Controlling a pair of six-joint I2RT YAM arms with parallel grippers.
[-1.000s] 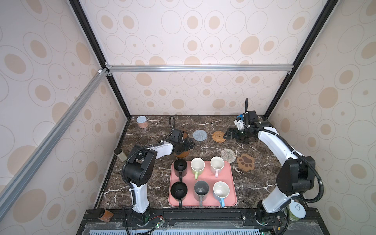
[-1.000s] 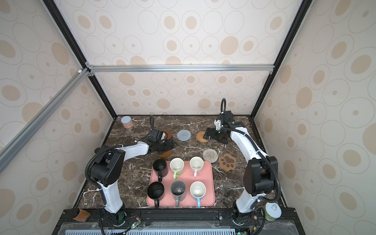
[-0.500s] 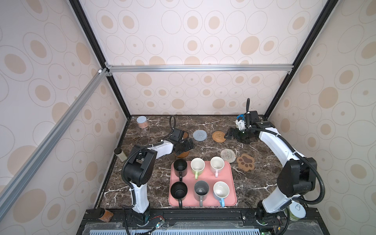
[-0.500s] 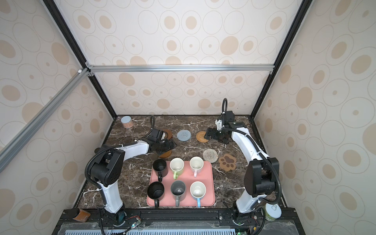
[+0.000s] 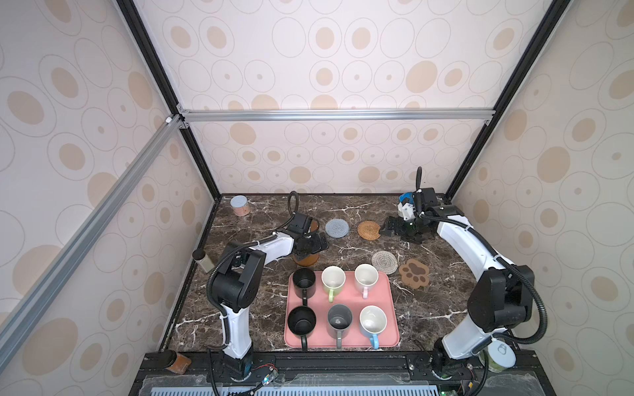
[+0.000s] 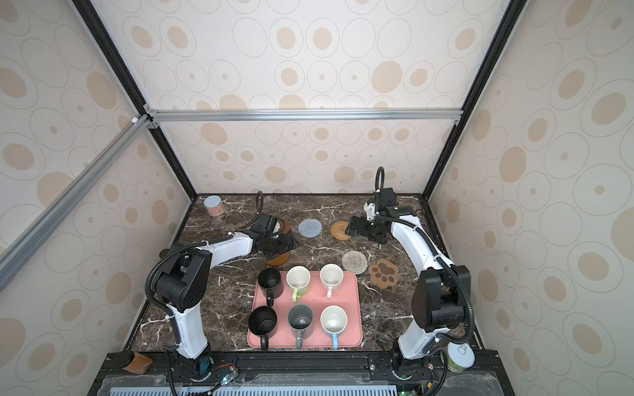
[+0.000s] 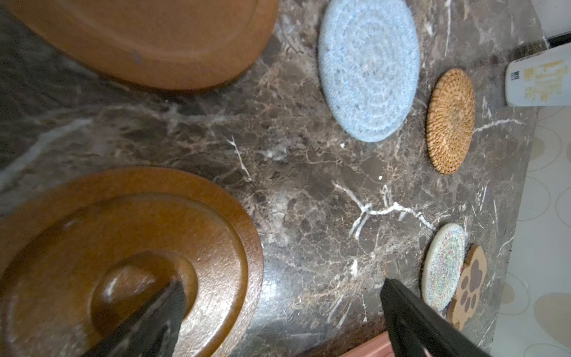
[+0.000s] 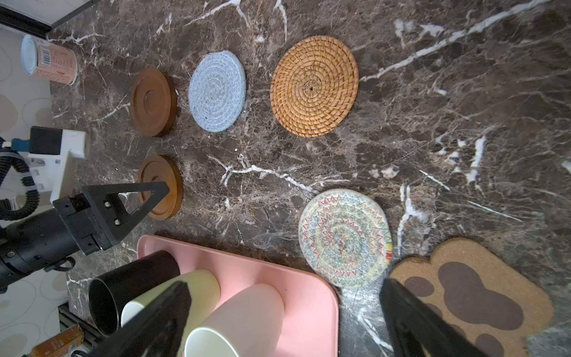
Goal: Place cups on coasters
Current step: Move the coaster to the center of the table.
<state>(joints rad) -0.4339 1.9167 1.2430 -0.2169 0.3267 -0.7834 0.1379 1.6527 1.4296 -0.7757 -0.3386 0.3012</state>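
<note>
Six cups stand on the pink tray (image 5: pixel 391 308): two black (image 5: pixel 303 279), green (image 5: pixel 332 278), pink (image 5: pixel 366 276), grey (image 5: pixel 339 319) and blue (image 5: pixel 373 320). None is held. The coasters lie bare behind the tray: a blue-grey crochet round (image 5: pixel 337 228), a rattan round (image 5: pixel 368 230), a whitish woven round (image 5: pixel 385 262), a paw (image 5: pixel 414 272) and two brown discs (image 7: pixel 123 253) (image 7: pixel 154 40). My left gripper (image 5: pixel 310 245) hovers open over the nearer brown disc. My right gripper (image 5: pixel 391 228) is open beside the rattan round, far from the pink cup (image 8: pixel 241 318).
A pinkish can (image 5: pixel 239 205) stands in the back left corner. A small bottle (image 5: pixel 202 260) sits at the left edge. A white tub (image 5: pixel 501 355) stands off the table at the front right. Walls and black frame posts close three sides.
The right arm has shifted very slightly. The left arm has shifted slightly toward the back and right, the cups and the coasters have not moved, and both grippers stay open.
</note>
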